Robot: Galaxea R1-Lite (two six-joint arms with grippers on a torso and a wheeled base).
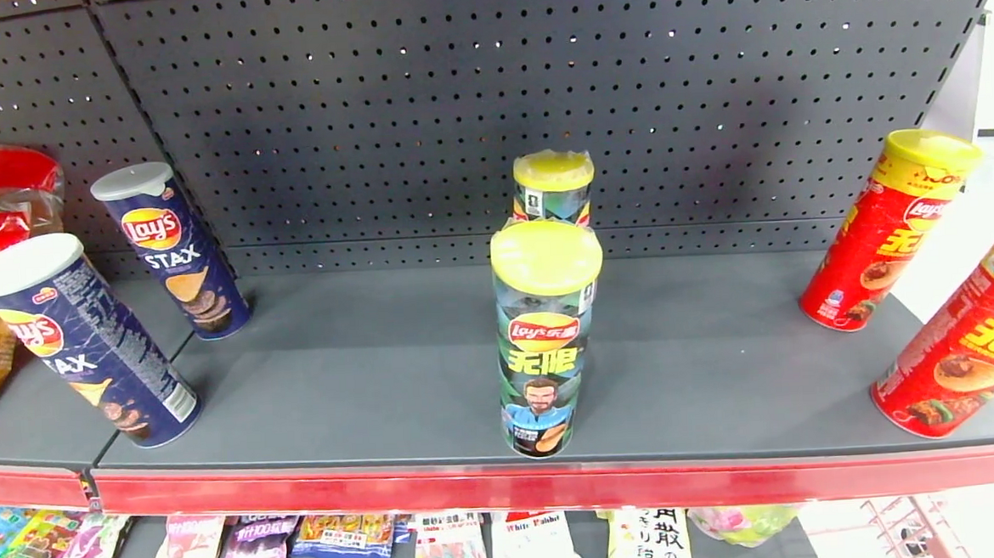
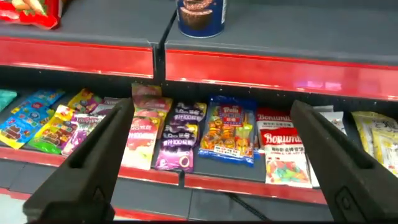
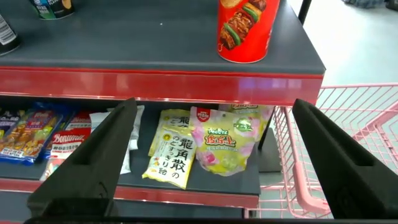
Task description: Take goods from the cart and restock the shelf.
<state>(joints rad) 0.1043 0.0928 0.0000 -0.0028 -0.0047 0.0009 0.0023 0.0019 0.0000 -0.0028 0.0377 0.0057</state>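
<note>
The left claw [image 2: 211, 106] stood wide open and held nothing, its two fingers spread in front of the packets beneath the red rail [image 2: 273, 68] that edges the shelf [image 1: 722, 361]. The right claw [image 3: 214, 102] was likewise open and empty, facing the same lower tier nearer the rail's right end. Just past that end, lower than the rail, was the pink wire cart [image 3: 339, 146].

Close behind the rail's middle a green can [image 1: 545, 344] with a yellow lid stood upright. A second green can [image 1: 553, 187] stood in line behind it, well back from the rail. Behind the rail's left part stood a blue can [image 1: 83, 339] near the rail and another blue can [image 1: 174, 249] farther back. Behind the rail's right end stood a red can [image 1: 968, 339] close to the rail and a second red can [image 1: 886, 229] deeper in. Under the rail lay a row of snack packets [image 1: 443, 550].
</note>
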